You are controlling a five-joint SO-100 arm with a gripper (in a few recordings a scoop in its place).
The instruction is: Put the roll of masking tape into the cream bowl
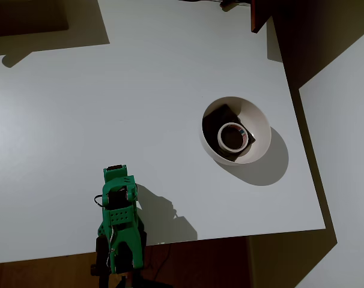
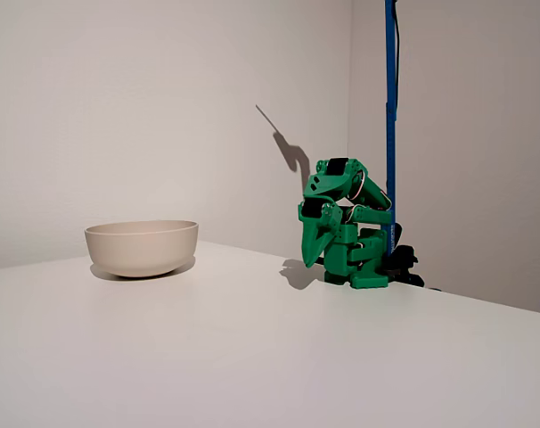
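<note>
Gripper (image 2: 311,254) status: pointing down above the worktop (image 1: 110,108) with the green arm (image 1: 119,222) folded back at its base; nothing is held between the fingers, and whether the jaws stand apart or closed cannot be determined from either view. In the overhead view the arm sits at the lower edge of the worktop, well apart from the cream bowl (image 1: 261,123), which stands toward the right side. The roll of masking tape (image 1: 233,137) lies flat inside the bowl, resting on top of a dark squarish patch (image 1: 217,117). Judged from this layout, the placement is complete. Remaining risks are minor. Any further reach toward the bowl could strike its rim and slide or tip it, since the bowl stands loose on a smooth surface. The bowl also sits fairly near the right edge of the worktop, so a push in that direction is the least tolerable fault.
</note>
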